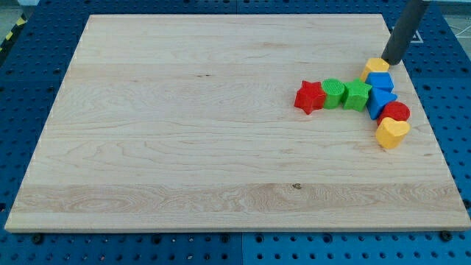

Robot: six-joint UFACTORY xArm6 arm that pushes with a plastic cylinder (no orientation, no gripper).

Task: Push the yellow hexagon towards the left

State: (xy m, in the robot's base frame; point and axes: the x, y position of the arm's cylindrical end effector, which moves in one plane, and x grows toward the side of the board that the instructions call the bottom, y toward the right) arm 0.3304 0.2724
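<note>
My tip [391,62] down near the board's top right corner, at the lower end of the dark rod [403,31] slanting in from the view's top right. No jaws to open or close here: just a plain rod end, holding nothing. Planted at the upper right edge of the yellow hexagon [376,67], touching it or very nearly so; exact contact not clear.

Yellow hexagon at the top of a tight cluster close to the wooden board's [184,110] right edge, toward the top right corner. Directly below it and touching, a blue cube-like block [380,80]. Below that, a second blue block [380,101], shape hard to make out, pressed against the first. Further toward the view's bottom right, a red round block [397,112], then a yellow heart [392,132] against it, lowest of the group.

Running off to the view's left from the blue blocks, a row: green star-like block [358,95], green round block [333,93], red star [310,97], each touching its neighbour.

Blue perforated bench [29,73] around the board on all sides.
</note>
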